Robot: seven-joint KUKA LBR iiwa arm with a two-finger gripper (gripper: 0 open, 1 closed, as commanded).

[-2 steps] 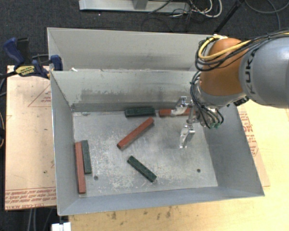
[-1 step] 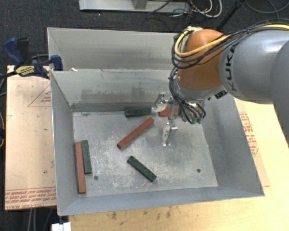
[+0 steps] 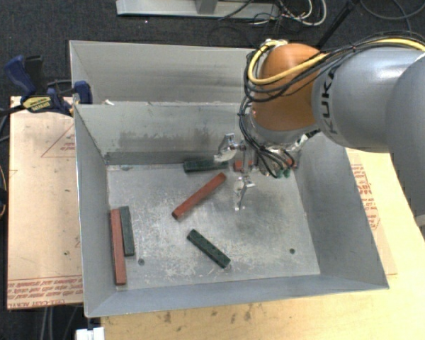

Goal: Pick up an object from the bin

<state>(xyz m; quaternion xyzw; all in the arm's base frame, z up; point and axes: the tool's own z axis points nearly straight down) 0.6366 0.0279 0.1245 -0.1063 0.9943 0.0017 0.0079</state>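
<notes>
While its jaws sit apart, the end effector (image 3: 240, 201) hangs beside a flat reddish bar (image 3: 198, 196).

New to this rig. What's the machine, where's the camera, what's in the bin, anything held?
The camera looks down into a grey bin. The orange-capped robot arm reaches in from the right to pick something out. Six bars lie inside: a red-brown bar mid-bin, a dark green bar by the back wall, a second green bar near the front, a red bar and a slim green bar side by side at left, a reddish bar partly hidden at the gripper. The jaws hang right of the red-brown bar, look open, holding nothing.
</notes>
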